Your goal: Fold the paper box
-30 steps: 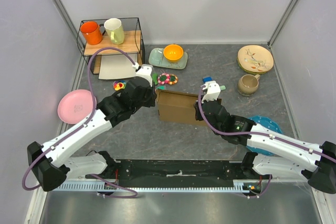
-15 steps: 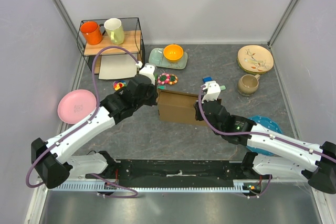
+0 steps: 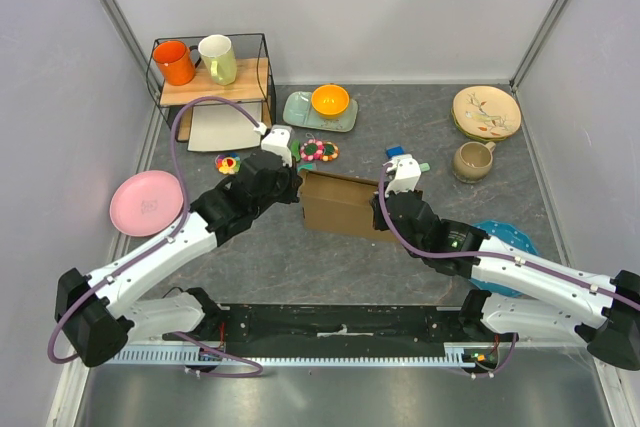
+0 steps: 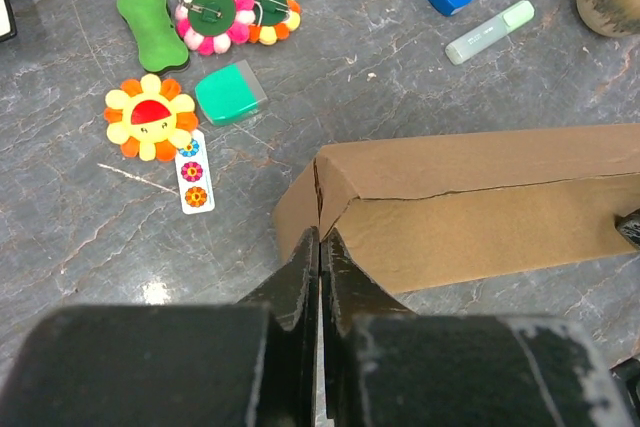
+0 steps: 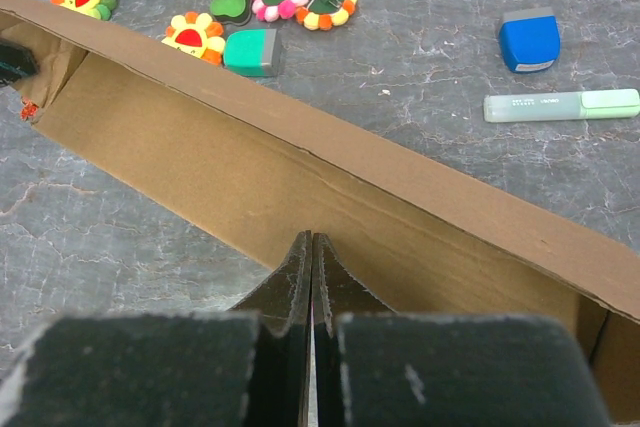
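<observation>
My left hand (image 4: 320, 247) is pressed shut, its tips at the left end corner of the paper box (image 4: 470, 202). Whether a cardboard edge sits between them I cannot tell. My right hand (image 5: 311, 244) is shut as well, tips against a long cardboard wall near the box's right end. The box stands in the middle of the surface (image 3: 270, 257), between my two arms, with flower toys (image 4: 150, 117) lying just beyond its far left corner.
</observation>
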Robot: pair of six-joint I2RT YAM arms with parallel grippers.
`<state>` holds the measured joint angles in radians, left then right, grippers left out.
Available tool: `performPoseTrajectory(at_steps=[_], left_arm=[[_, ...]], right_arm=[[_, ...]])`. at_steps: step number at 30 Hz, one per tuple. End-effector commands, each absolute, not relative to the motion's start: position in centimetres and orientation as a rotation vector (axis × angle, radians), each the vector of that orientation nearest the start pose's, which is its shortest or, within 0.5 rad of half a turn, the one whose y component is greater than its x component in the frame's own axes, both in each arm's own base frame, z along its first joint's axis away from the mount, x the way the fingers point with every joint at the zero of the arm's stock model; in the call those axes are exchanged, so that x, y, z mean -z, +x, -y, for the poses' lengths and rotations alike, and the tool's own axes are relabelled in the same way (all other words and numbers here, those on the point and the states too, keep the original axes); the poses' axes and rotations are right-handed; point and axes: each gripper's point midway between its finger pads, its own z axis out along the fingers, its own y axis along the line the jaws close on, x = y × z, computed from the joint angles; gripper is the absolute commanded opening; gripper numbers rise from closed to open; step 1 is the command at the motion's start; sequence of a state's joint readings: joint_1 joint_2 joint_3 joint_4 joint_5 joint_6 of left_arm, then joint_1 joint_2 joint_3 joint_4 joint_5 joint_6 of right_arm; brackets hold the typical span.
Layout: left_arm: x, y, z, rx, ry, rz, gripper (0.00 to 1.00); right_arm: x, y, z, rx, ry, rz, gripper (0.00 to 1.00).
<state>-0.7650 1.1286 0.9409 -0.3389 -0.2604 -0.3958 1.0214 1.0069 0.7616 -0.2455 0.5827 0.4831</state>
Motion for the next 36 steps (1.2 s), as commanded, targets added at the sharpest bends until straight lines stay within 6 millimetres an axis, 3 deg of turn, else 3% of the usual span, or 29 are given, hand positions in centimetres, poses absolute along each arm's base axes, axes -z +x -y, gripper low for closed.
performPoseTrajectory(at_steps=[1, 5, 8, 11, 15, 23, 31, 36], left_arm=[[-15.0, 25.8, 21.3, 0.367, 0.267, -2.244, 0.02], [-13.6, 25.2, 21.5, 0.394, 0.240, -2.276, 0.02], [-13.5, 25.0, 21.5, 0.404, 0.229, -2.272, 0.02], [-13.7, 24.9, 21.4, 0.411, 0.214, -2.267, 0.02], [-14.1, 24.7, 21.7, 0.451, 0.194, -2.262, 0.02], [-16.7, 24.1, 23.4, 0.601, 0.182, -2.225, 0.02], [-13.3, 23.1, 23.0, 0.567, 0.187, -2.291, 0.02], [-10.7, 22.8, 21.6, 0.474, 0.170, -2.335, 0.02]], right_arm=[[-14.7, 21.4, -21.1, -0.256, -0.301, -2.140, 0.01], [-15.1, 21.4, -21.3, -0.276, -0.300, -2.135, 0.03], [-15.9, 21.4, -21.6, -0.305, -0.296, -2.118, 0.14], [-16.7, 21.4, -22.4, -0.356, -0.303, -2.099, 0.20], [-17.6, 21.7, -23.4, -0.397, -0.310, -2.073, 0.20], [-15.5, 22.0, -23.2, -0.322, -0.327, -2.115, 0.14], [-14.9, 21.6, -22.5, -0.318, -0.316, -2.126, 0.13], [-14.6, 21.4, -22.3, -0.318, -0.315, -2.129, 0.12]])
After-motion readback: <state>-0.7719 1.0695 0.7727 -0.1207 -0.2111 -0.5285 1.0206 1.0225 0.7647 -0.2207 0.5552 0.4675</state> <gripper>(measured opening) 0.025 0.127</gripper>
